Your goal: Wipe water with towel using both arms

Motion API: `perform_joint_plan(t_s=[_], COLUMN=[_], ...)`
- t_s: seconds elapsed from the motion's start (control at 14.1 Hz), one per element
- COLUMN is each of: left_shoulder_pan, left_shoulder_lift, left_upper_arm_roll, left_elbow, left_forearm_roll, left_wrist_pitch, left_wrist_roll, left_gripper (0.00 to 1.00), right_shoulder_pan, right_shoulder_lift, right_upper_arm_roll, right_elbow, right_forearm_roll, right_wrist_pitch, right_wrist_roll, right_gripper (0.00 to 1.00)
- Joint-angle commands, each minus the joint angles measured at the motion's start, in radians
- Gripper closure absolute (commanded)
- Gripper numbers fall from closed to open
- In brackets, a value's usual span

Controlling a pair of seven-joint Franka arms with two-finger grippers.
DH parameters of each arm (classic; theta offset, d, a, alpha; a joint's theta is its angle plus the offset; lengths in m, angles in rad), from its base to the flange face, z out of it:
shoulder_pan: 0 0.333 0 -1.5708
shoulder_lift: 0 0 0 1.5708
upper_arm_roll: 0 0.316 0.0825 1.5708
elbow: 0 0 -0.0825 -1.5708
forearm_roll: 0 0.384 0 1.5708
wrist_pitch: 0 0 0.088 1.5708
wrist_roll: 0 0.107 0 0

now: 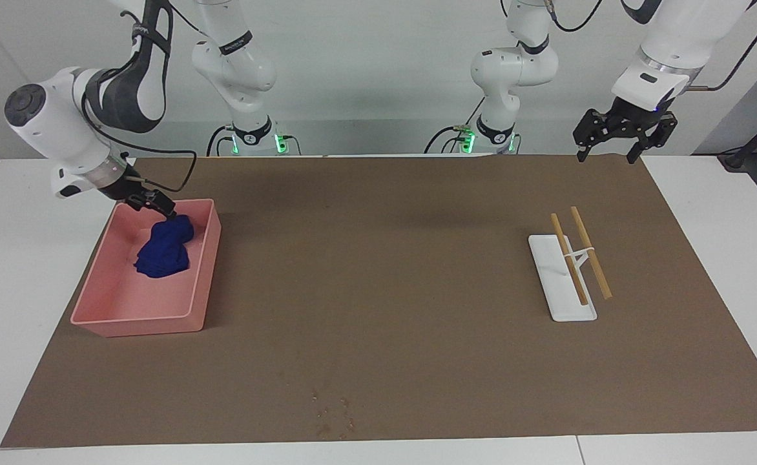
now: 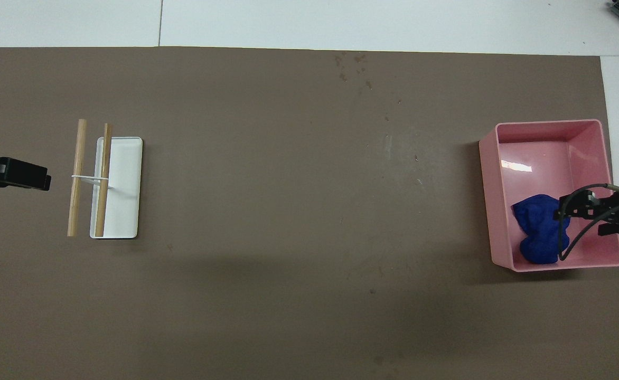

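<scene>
The water [image 1: 332, 412] is a patch of small glossy droplets on the brown mat, near the mat's edge farthest from the robots; it also shows in the overhead view [image 2: 354, 66]. A crumpled dark blue towel [image 1: 162, 255] lies in a pink bin [image 1: 139, 320] at the right arm's end. My right gripper [image 1: 168, 215] is over the bin, open and empty. In the overhead view the gripper [image 2: 562, 208] sits over the towel [image 2: 539, 235]. My left gripper [image 1: 614, 147] hangs open and empty above the mat's corner at the left arm's end and waits.
A white rack base [image 1: 562, 284] with two wooden sticks [image 1: 588, 252] across it stands at the left arm's end, also seen in the overhead view [image 2: 124, 184]. The pink bin's rim [image 2: 547, 124] is close to the mat's edge.
</scene>
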Motion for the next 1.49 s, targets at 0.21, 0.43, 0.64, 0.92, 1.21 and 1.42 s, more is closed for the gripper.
perform_joint_plan(t_s=[0.21,0.43,0.64,0.92,1.21,1.42], left_shoulder_pan=[0.01,0.01,0.009,0.009,0.01,0.009], left_shoulder_lift=[-0.028,-0.028,-0.028,-0.028,-0.028,-0.028], left_upper_arm_roll=[-0.002,-0.002,-0.002,-0.002,-0.002,-0.002], left_elbow=[-0.034,-0.034,-0.034,-0.034,-0.034,-0.034], left_forearm_roll=[-0.01,-0.01,-0.01,-0.01,-0.01,-0.01], left_wrist_pitch=[0.016,0.016,0.016,0.016,0.016,0.016], left_wrist_roll=[0.018,0.018,0.018,0.018,0.018,0.018], left_gripper=[0.0,0.0,0.0,0.0,0.0,0.0], right_shoulder_pan=[0.164,0.257,0.285,0.276,0.265,0.265], right_shoulder_lift=[0.024,0.098,0.146,0.102,-0.01,-0.007], right_upper_arm_roll=[0.013,0.013,0.013,0.012,0.005,0.007], right_elbow=[0.277,0.457,0.583,0.564,0.397,0.395], right_forearm_roll=[-0.099,-0.1,-0.102,-0.093,-0.077,-0.074], right_wrist_pitch=[-0.202,-0.316,-0.361,-0.358,-0.326,-0.291], right_wrist_roll=[0.082,0.088,0.106,0.099,0.097,0.094], right_gripper=[0.0,0.0,0.0,0.0,0.0,0.0])
